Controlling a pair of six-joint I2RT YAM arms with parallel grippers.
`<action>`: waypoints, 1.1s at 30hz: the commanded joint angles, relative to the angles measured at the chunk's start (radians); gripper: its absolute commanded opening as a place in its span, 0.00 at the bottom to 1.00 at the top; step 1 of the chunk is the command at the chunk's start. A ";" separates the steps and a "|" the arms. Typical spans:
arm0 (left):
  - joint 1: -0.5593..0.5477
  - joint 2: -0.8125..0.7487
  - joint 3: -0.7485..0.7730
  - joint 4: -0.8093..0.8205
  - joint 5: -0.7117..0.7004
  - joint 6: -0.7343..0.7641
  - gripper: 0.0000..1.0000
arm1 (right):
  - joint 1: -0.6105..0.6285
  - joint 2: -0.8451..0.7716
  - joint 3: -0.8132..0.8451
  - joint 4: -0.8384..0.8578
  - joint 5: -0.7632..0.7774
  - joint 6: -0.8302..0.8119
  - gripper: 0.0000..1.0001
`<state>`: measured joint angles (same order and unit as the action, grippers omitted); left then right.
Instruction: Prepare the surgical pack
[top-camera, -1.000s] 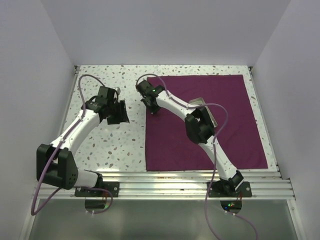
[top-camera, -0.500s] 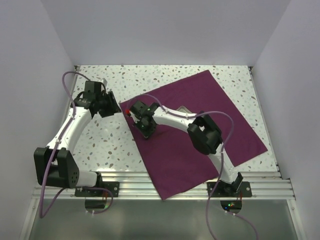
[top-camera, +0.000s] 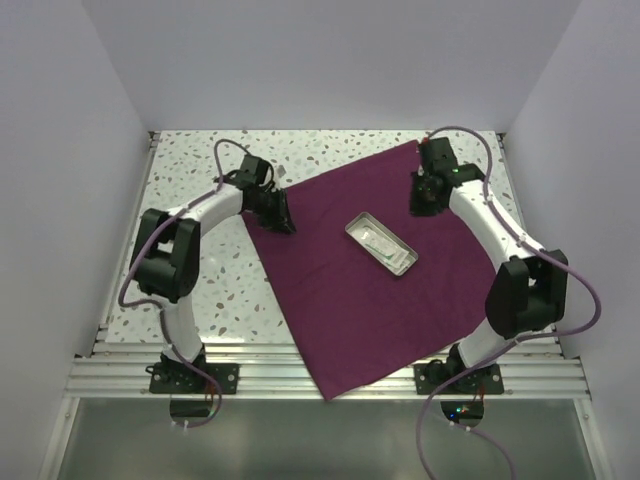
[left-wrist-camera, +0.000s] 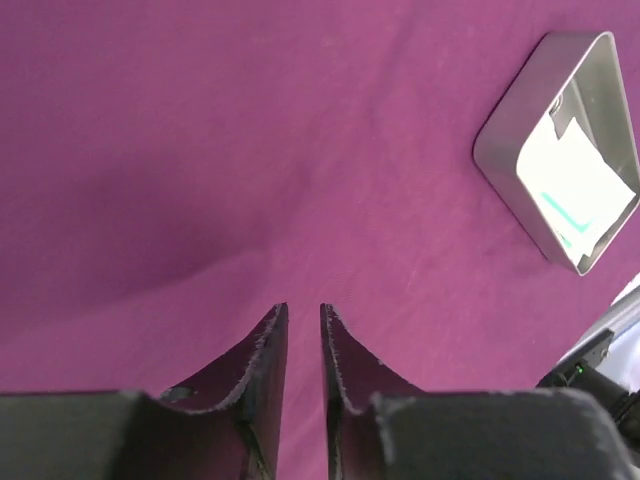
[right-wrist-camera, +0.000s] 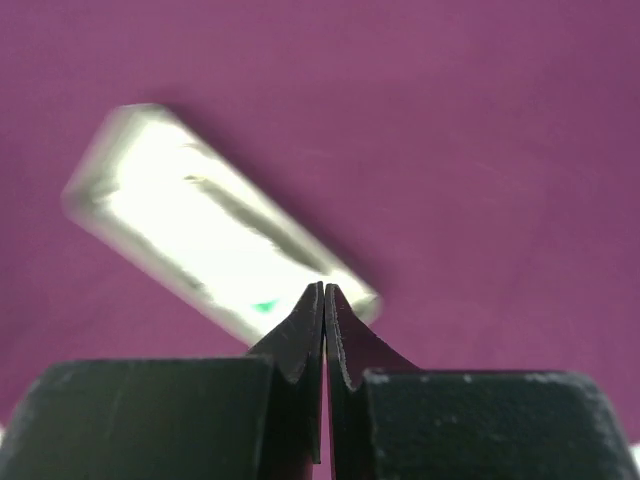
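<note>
My left end effector (left-wrist-camera: 303, 310) sits low over the left corner of the purple cloth (top-camera: 400, 290). Its fingers are drawn almost together, leaving only a thin slit, and I cannot tell whether a fold of fabric is pinched in there or nothing at all. My right end effector (right-wrist-camera: 324, 290) is closed tip to tip with nothing visible between the fingers, and it hovers above the far right part of the cloth, looking down toward the steel tray (top-camera: 381, 243). The tray rests roughly in the middle of the cloth, well apart from both end effectors. It holds something pale and a thin item, but I cannot make out more than that. The cloth lies open and flat on the speckled surface (top-camera: 200, 270), turned like a diamond, with its near corner reaching over the rail at the near edge. I judge the laying-out part done: sheet spread, tray placed on it. No corner is folded over the tray yet, so the whole wrapping into a bundle appears to be left.
</note>
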<state>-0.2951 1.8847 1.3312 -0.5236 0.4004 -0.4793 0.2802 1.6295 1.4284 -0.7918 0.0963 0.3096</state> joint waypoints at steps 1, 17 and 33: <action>-0.018 0.086 0.126 -0.006 0.054 0.001 0.22 | -0.129 0.003 -0.098 -0.029 0.057 0.077 0.00; 0.123 0.252 0.070 -0.075 0.018 -0.136 0.00 | -0.187 0.354 -0.093 0.060 -0.044 0.094 0.00; 0.433 0.076 -0.208 -0.076 -0.094 -0.067 0.00 | 0.074 0.809 0.529 -0.121 -0.168 0.134 0.00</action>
<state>0.0868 1.9610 1.1946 -0.5701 0.5026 -0.6121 0.3374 2.3306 1.9427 -0.9268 0.0017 0.4179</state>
